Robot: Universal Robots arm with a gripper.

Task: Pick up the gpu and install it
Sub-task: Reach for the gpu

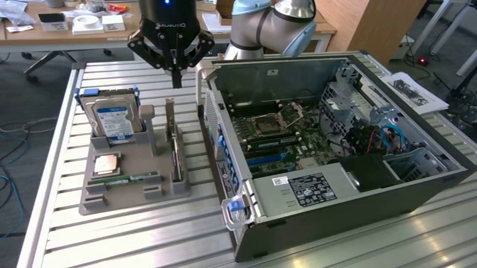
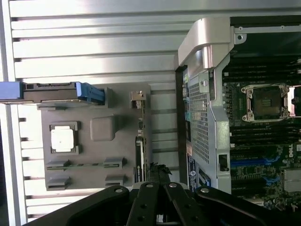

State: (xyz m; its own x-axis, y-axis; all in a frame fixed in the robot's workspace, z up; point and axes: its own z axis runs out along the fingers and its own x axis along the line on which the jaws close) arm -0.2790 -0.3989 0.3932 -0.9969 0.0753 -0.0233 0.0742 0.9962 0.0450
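Note:
The gpu [image 1: 173,142] stands on its edge in a slot of the grey holder [image 1: 134,195], on the side nearest the computer case. From the wrist view the gpu [image 2: 139,150] is a thin dark strip seen edge-on. My gripper [image 1: 176,82] hangs above the slatted table just beyond the far end of the card, fingers pressed together and holding nothing. In the wrist view the gripper [image 2: 160,170] is shut, with its tips close to one end of the card.
The holder [image 2: 94,155] also carries a blue-labelled hard drive [image 1: 111,120], a processor chip [image 1: 106,163] and a green memory stick [image 1: 123,180]. The open computer case [image 1: 417,184] lies at the exterior view's right, its motherboard [image 1: 276,134] exposed. A desk with clutter stands behind.

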